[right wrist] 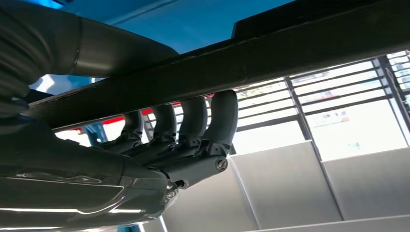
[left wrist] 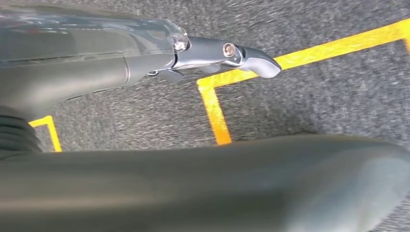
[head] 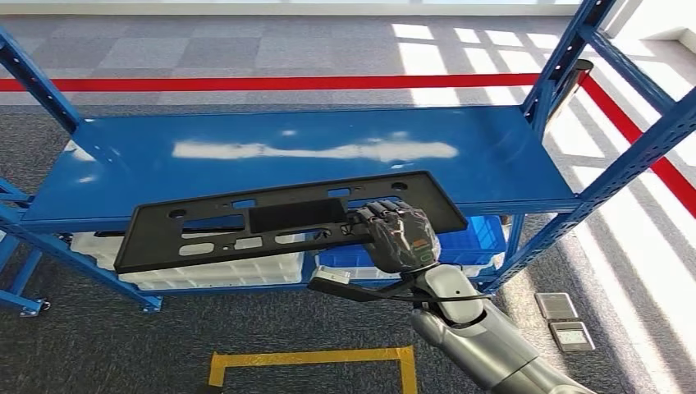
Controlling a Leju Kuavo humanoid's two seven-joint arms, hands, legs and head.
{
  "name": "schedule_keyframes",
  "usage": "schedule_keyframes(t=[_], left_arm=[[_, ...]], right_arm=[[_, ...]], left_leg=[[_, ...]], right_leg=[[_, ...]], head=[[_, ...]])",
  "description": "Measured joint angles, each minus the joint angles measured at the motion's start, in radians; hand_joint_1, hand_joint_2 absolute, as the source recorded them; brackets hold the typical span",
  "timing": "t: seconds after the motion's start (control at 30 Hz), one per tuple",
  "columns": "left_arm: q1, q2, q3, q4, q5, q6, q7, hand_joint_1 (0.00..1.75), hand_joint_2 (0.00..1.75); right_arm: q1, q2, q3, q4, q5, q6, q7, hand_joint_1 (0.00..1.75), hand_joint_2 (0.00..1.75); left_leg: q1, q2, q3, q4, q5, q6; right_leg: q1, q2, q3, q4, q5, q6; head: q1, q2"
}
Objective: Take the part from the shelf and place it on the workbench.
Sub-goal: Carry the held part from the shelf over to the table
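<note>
My right hand has its fingers clamped on the part at the shelf edge; next I lift clear and turn toward the surface.

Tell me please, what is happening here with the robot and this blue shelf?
The robot's right hand grips a long black part at the front edge of the blue shelf, its fingers curled over it. The part is not yet on any workbench. The left hand hangs over the floor, holding nothing.
</note>
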State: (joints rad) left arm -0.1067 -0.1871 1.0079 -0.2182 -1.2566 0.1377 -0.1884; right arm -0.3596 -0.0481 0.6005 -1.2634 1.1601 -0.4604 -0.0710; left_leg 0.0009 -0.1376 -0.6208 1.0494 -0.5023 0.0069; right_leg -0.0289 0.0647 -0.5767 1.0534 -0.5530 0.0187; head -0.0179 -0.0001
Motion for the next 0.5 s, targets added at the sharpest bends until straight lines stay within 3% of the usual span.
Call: schedule_keyframes(t=[0.5], left_arm=[[0.001,0.003,0.001,0.000,0.000,0.000,0.000,0.00,1.75]], right_arm=[[-0.002,0.002,0.003,0.000,0.002,0.000,-0.001,1.75,1.75]], left_leg=[[0.003,0.001,-0.001,0.003,-0.005,-0.001]], right_leg=[[-0.008,-0.012,0.002,-0.003,0.001,-0.003]], head=[[0.000,0.000]])
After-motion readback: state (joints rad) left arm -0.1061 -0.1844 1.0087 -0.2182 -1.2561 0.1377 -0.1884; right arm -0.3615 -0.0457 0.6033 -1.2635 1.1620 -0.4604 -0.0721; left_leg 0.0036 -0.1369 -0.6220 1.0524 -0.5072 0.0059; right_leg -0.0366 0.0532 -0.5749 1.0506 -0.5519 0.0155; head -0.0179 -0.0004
